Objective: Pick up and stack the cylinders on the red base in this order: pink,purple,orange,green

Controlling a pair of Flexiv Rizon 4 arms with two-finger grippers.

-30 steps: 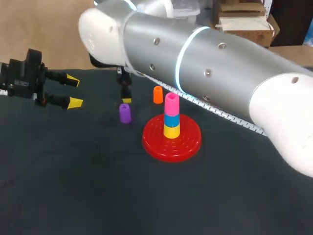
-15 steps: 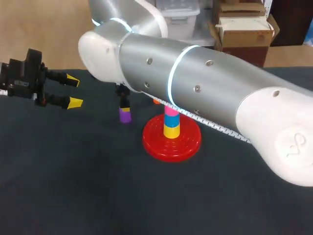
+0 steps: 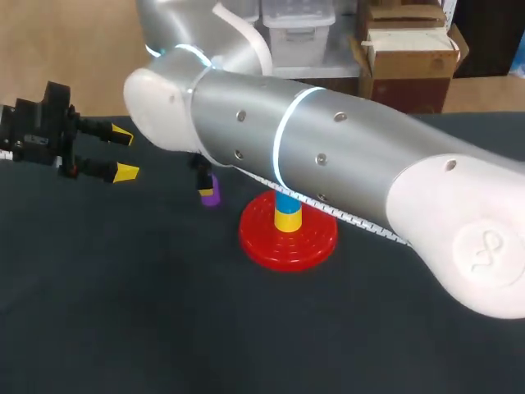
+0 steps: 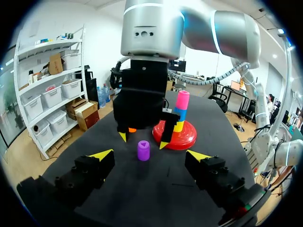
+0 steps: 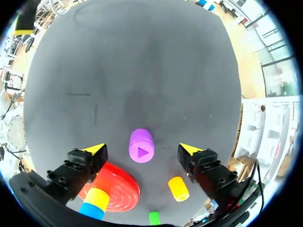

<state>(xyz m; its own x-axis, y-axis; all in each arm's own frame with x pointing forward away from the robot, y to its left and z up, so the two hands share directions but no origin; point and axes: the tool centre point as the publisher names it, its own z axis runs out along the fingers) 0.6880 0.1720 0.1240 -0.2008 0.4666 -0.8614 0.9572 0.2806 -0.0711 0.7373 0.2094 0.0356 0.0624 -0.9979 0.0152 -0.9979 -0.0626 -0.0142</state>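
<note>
The purple cylinder (image 5: 141, 145) stands upright on the black table, straight below my right gripper (image 5: 142, 149). That gripper is open, one yellow tip on each side of the cylinder with a gap at both. The left wrist view shows the same: my right gripper (image 4: 143, 140) hovers just over the purple cylinder (image 4: 143, 150). The red base (image 3: 287, 238) carries a yellow, a blue and a pink cylinder (image 4: 182, 100). The orange cylinder (image 5: 178, 188) and the green cylinder (image 5: 154, 218) stand past the base. My left gripper (image 3: 123, 152) is open and empty at the far left.
My right arm (image 3: 328, 156) crosses the head view and hides the top of the stack and the orange cylinder there. The purple cylinder (image 3: 212, 192) shows just under it, left of the base. Dark tabletop lies bare in front of the base.
My right arm has swung down and left over the purple cylinder, now covering the orange cylinder and the pink top in the head view. The left arm has stayed put.
</note>
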